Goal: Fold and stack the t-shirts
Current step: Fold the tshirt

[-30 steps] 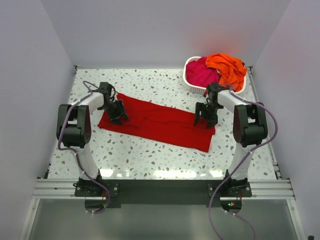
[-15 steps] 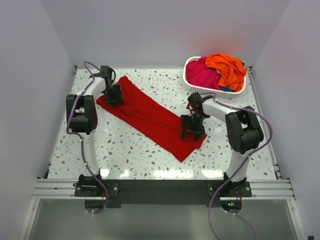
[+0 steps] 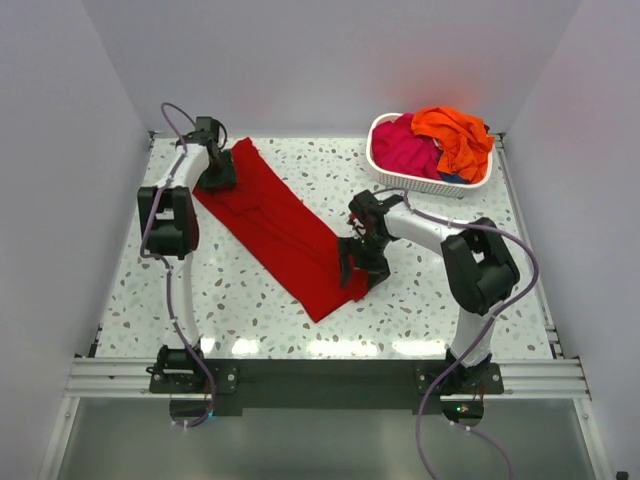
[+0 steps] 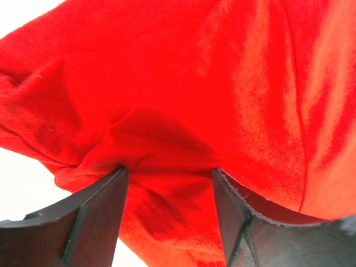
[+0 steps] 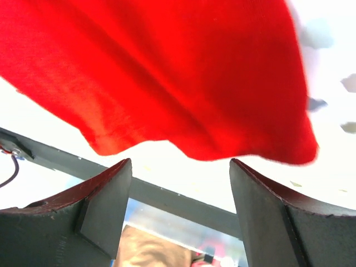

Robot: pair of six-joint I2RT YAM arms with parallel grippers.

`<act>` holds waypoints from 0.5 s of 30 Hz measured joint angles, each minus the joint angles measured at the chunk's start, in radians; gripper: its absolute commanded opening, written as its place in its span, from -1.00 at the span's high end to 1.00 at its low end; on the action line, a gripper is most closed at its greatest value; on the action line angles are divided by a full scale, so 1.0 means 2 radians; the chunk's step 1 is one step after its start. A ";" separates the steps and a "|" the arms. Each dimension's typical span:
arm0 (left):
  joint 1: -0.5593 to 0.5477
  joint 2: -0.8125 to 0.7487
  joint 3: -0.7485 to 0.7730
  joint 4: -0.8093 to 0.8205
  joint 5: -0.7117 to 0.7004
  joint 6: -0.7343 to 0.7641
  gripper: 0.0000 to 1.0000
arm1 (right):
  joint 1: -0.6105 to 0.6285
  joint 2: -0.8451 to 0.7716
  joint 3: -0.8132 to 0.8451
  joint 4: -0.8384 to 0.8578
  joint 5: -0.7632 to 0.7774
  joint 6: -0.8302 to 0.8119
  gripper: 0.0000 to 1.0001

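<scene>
The deep red t-shirt (image 3: 275, 225) lies flat in a long diagonal strip from far left to near centre. My left gripper (image 3: 217, 180) is at its far-left end. In the left wrist view the left gripper (image 4: 168, 169) is open, with its fingertips (image 4: 119, 172) set into bunched red cloth (image 4: 194, 83). My right gripper (image 3: 355, 265) is at the shirt's near-right edge. In the right wrist view the right gripper (image 5: 181, 161) is open and empty, and the red hem (image 5: 167, 72) lies just beyond its tips. The magenta-pink t-shirt (image 3: 403, 148) and the orange t-shirt (image 3: 455, 135) are heaped in the basket.
The white slatted basket (image 3: 372, 152) stands at the far right corner. White walls close in the speckled table (image 3: 450, 300) on three sides. The metal rail (image 3: 320, 378) with both arm bases runs along the near edge.
The red shirt has swung from lying across the table to a steep diagonal. My left gripper moved away toward the far-left corner. My right gripper moved left and nearer.
</scene>
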 measured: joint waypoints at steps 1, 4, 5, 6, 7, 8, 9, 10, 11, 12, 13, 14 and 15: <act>0.000 -0.003 0.001 0.000 0.000 -0.001 -0.38 | 0.000 -0.004 0.010 -0.011 0.005 -0.005 -0.50; -0.005 -0.026 -0.002 -0.005 -0.003 -0.003 -0.46 | 0.000 -0.027 0.040 -0.024 0.016 -0.023 -0.50; -0.009 -0.043 -0.012 -0.003 -0.005 -0.006 -0.49 | -0.001 -0.037 0.048 -0.026 0.019 -0.029 -0.50; -0.014 -0.065 -0.028 -0.003 -0.007 -0.007 -0.50 | 0.000 -0.046 0.056 -0.026 0.020 -0.036 -0.50; -0.021 -0.092 -0.045 -0.004 -0.010 -0.010 -0.50 | 0.000 -0.052 0.061 -0.025 0.021 -0.043 -0.50; -0.030 -0.119 -0.061 -0.007 -0.011 -0.013 -0.51 | 0.000 -0.057 0.064 -0.023 0.021 -0.049 -0.50; -0.038 -0.140 -0.072 -0.008 -0.012 -0.016 -0.51 | 0.000 -0.059 0.064 -0.020 0.021 -0.054 -0.50; -0.051 -0.174 -0.094 -0.003 -0.011 -0.024 -0.51 | 0.000 -0.060 0.064 -0.016 0.021 -0.059 -0.50; -0.063 -0.201 -0.111 -0.003 -0.010 -0.031 -0.52 | 0.000 -0.059 0.064 -0.015 0.021 -0.063 -0.50; -0.073 -0.221 -0.125 0.001 -0.009 -0.036 -0.52 | 0.000 -0.059 0.063 -0.013 0.021 -0.067 -0.50; -0.088 -0.248 -0.148 0.008 -0.006 -0.047 -0.52 | 0.000 -0.059 0.061 -0.009 0.020 -0.072 -0.50; -0.101 -0.265 -0.165 0.011 -0.003 -0.056 -0.52 | 0.000 -0.059 0.058 -0.004 0.020 -0.076 -0.49; -0.111 -0.274 -0.176 0.015 0.000 -0.062 -0.52 | 0.000 -0.059 0.053 0.001 0.019 -0.079 -0.49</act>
